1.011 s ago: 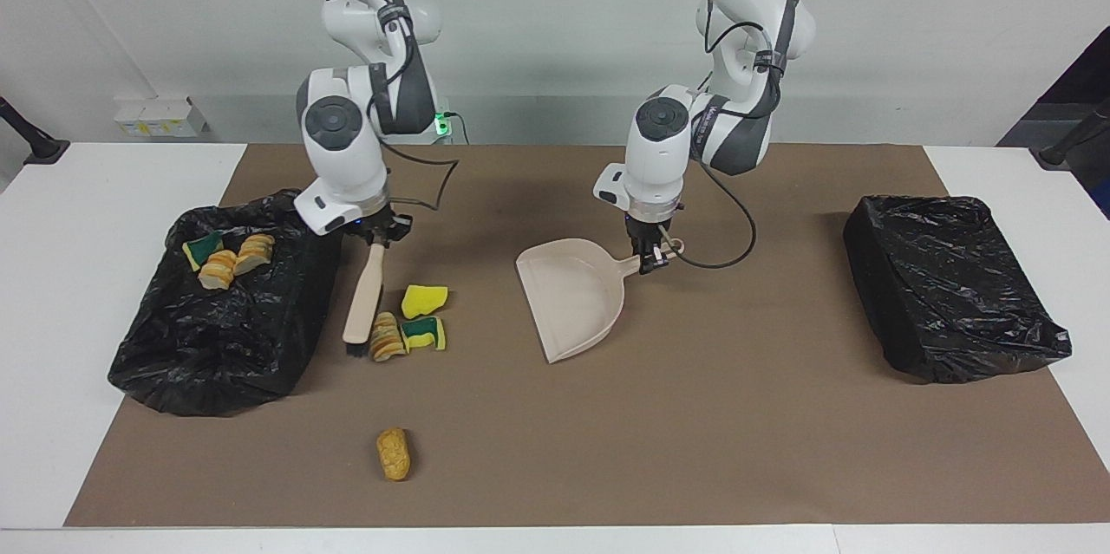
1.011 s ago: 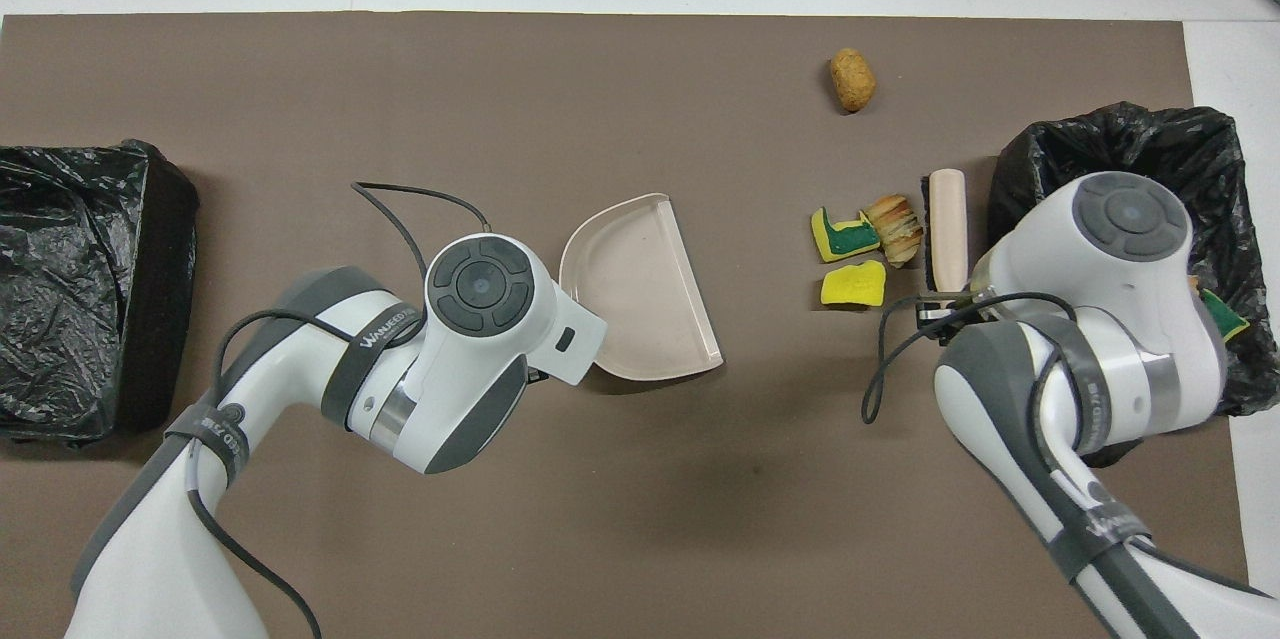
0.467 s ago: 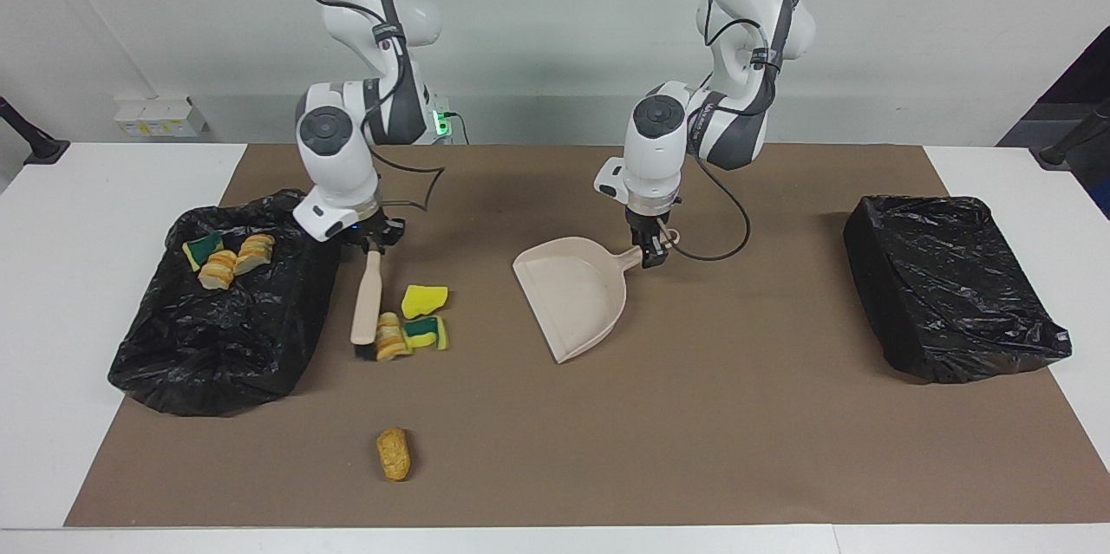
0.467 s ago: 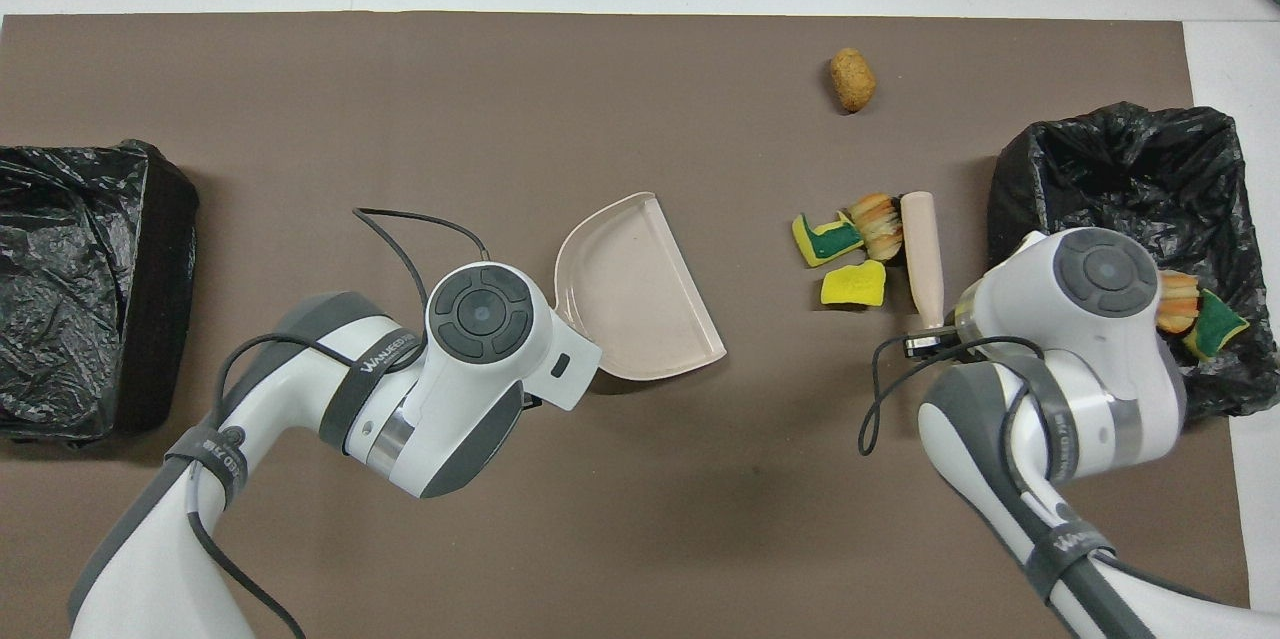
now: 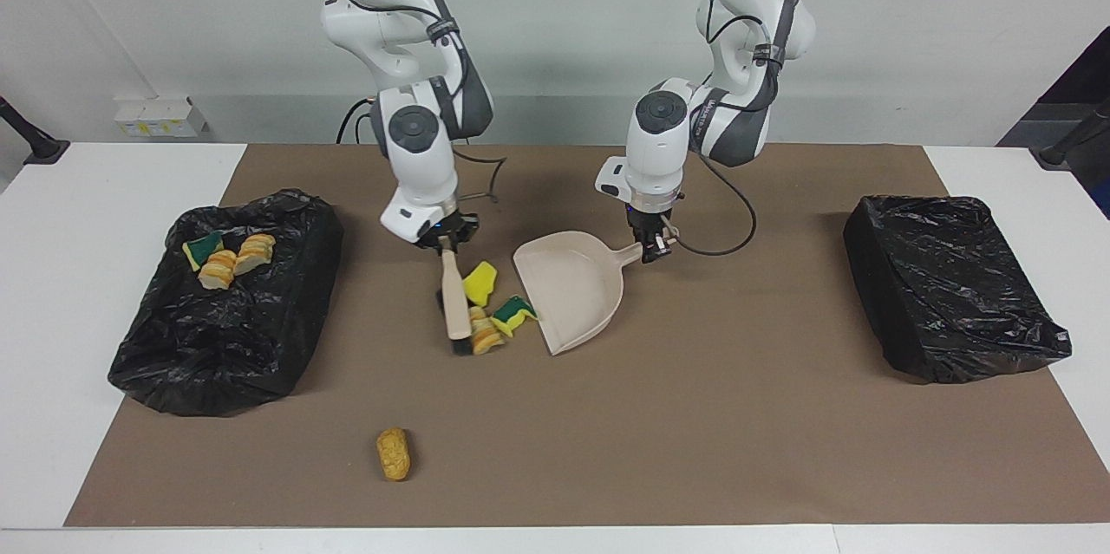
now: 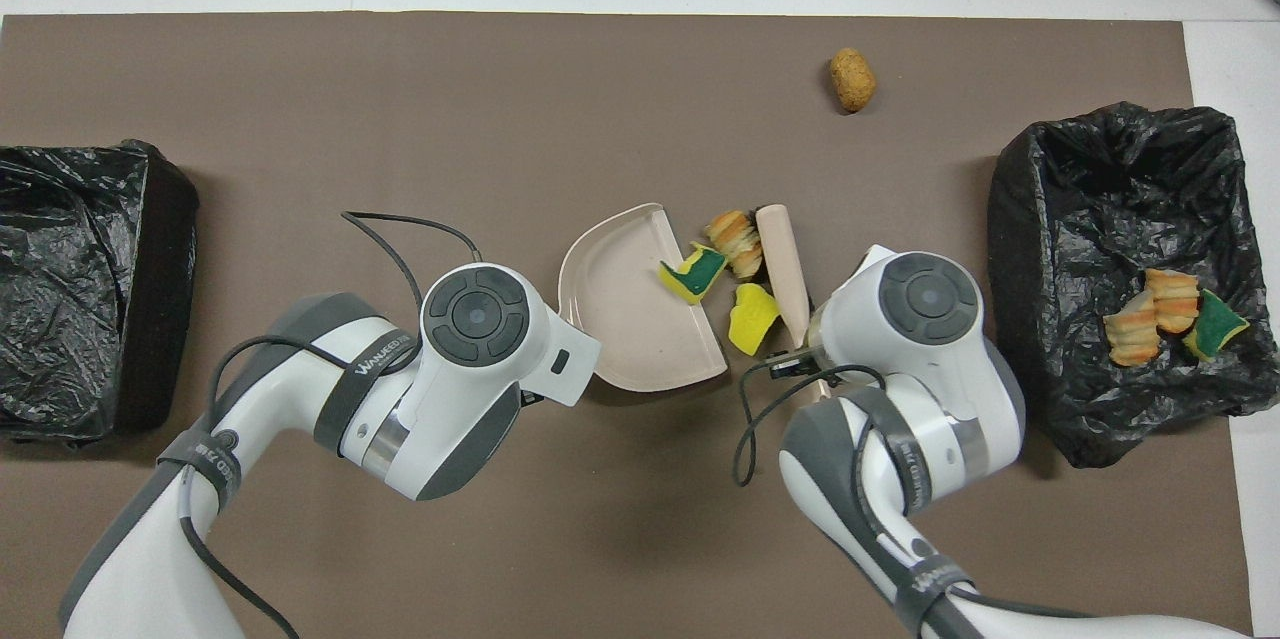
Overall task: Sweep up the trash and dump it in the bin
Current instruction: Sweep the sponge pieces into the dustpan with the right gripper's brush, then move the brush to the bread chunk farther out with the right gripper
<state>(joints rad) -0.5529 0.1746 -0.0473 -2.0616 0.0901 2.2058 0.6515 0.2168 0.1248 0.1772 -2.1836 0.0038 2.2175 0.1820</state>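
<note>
Three scraps point(image 5: 490, 311) lie bunched at the mouth of the dustpan point(image 5: 577, 303), at its three o'clock in the overhead view. The green-and-yellow sponge bit point(image 6: 693, 274) is just over the lip, while the yellow sponge bit point(image 6: 752, 317) and the bread chunk point(image 6: 735, 237) are on the mat beside it. The brush point(image 5: 454, 304) lies against them on the side away from the pan. The right gripper point(image 5: 445, 240) is clamped on the brush handle, and the left gripper point(image 5: 652, 249) is closed on the dustpan handle, lip down on the mat.

A few scraps point(image 5: 227, 257) already sit in the bin point(image 5: 286, 216) at the right arm's end, farther out at three o'clock. One lone chunk point(image 5: 393, 453) lies untouched at about one o'clock from the pan. The second bin point(image 5: 945, 303), at nine o'clock, shows nothing inside. I judge the job roughly half done: the last push into the pan, the tipping and the lone chunk remain.

A second ago the brush and the three scraps lay just beside the filled bin, well apart from the pan. They have since been swept across to the pan, which has barely shifted. The lone chunk has not moved.
</note>
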